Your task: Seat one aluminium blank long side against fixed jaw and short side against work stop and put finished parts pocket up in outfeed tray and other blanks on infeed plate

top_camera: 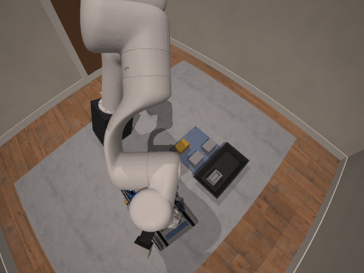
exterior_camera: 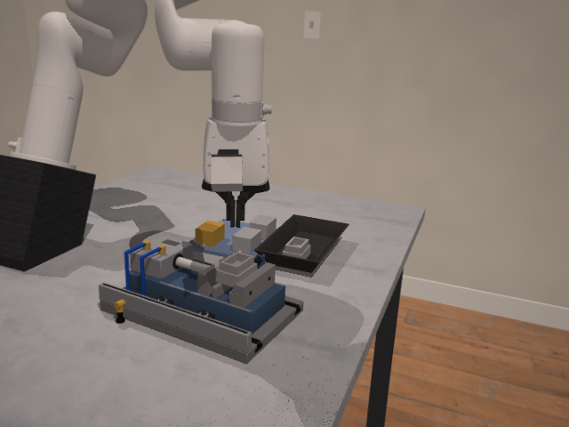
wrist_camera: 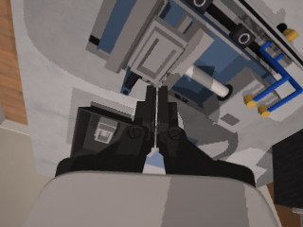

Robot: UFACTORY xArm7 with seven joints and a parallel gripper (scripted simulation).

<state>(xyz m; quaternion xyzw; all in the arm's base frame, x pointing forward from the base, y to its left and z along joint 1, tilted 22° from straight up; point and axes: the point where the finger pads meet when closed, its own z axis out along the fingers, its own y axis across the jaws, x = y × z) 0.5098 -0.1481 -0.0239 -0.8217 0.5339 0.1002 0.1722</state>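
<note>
My gripper (exterior_camera: 236,222) is shut and empty, and hangs in the air above the vise (exterior_camera: 202,280). In the wrist view its fingertips point just beside a grey finished part with a pocket (wrist_camera: 158,49), which sits in the vise opening (exterior_camera: 236,262). A second finished part (exterior_camera: 296,246) lies pocket up in the black outfeed tray. On the blue infeed plate (top_camera: 194,147) stand a brass blank (top_camera: 182,145) and two aluminium blanks (top_camera: 195,157) (top_camera: 209,145). My arm hides most of the vise in the top view.
The vise stands on a grey rail base (exterior_camera: 183,321) with blue hoses (exterior_camera: 135,266) at its left end. My black base block (exterior_camera: 36,211) is at the far left. The table edge (exterior_camera: 404,257) runs close to the right of the tray.
</note>
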